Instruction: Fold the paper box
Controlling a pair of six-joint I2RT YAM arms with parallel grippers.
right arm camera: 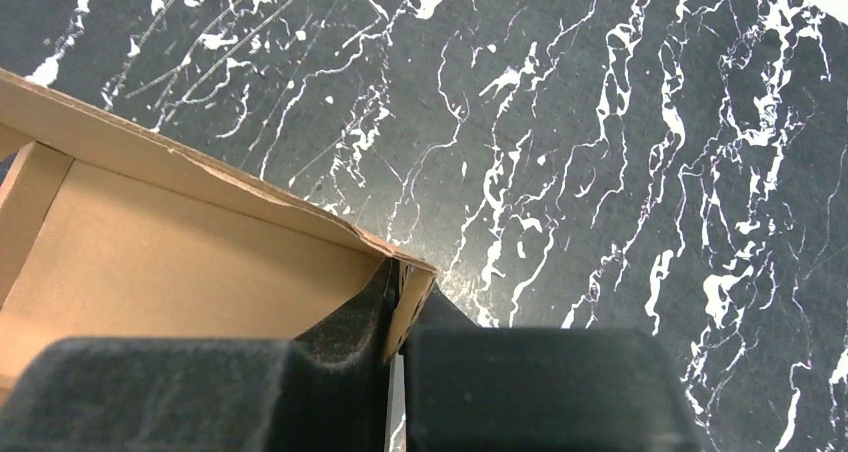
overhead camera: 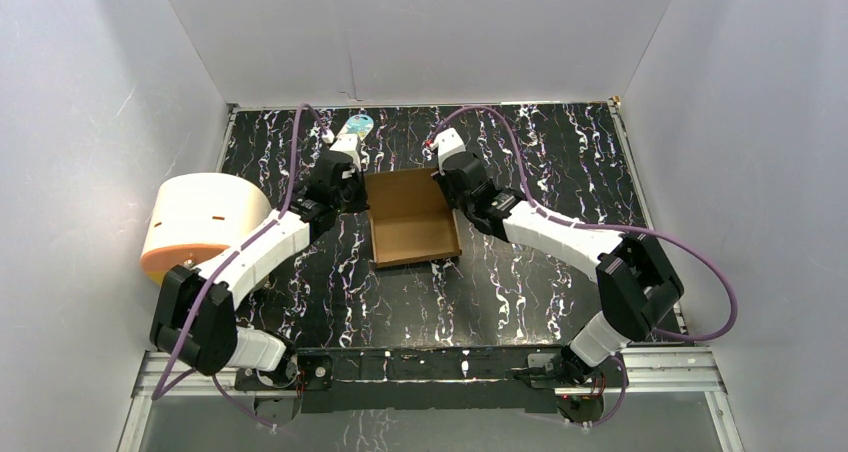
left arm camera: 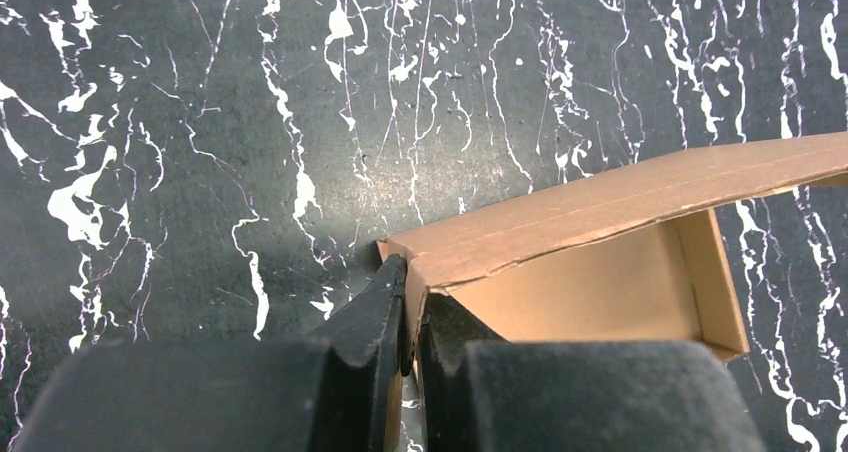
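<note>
Paper box (overhead camera: 414,227), brown, apparently half-formed, walls raised; left gripper (left arm camera: 407,290) and right gripper (right arm camera: 393,292) each pinch a side edge of the raised lid.

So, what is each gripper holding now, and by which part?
Both hold the paper box. The left gripper pinches the left edge of its raised lid; the right gripper pinches the right edge of its raised lid.

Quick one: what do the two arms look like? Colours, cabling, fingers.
Left arm and right arm match: white link shells, black joint housings. A purple cable loops along each. Fingers are matte black, tapering to narrow tips.
</note>
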